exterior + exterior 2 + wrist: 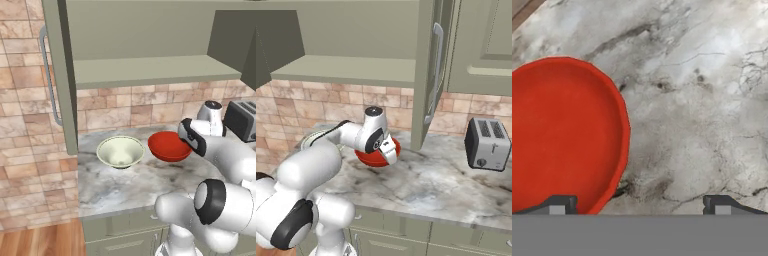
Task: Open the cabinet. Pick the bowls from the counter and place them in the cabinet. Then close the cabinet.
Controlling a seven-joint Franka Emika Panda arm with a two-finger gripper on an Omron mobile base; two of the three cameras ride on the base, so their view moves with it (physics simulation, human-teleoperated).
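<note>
The cabinet [150, 72] hangs with both doors swung open, its green shelf [346, 70] bare. On the marbled counter [125, 185] the cream-white bowl [120, 151] sits left of the glossy red bowl [168, 146], a small gap between them. My gripper [639, 205] hovers open just over the red bowl [562, 135]. One fingertip [559, 204] is above the bowl's inside and the other above bare counter [702, 100], so the rim lies between the jaws. Nothing is held. In the right base view my hand [387, 150] covers part of the red bowl [368, 158].
A silver toaster [487, 145] stands on the counter to the right. The left door [60, 75], with its long bar handle, juts out beside the cream bowl. The right door [426, 75] hangs open between the bowls and the toaster. Green drawer fronts [120, 225] run below.
</note>
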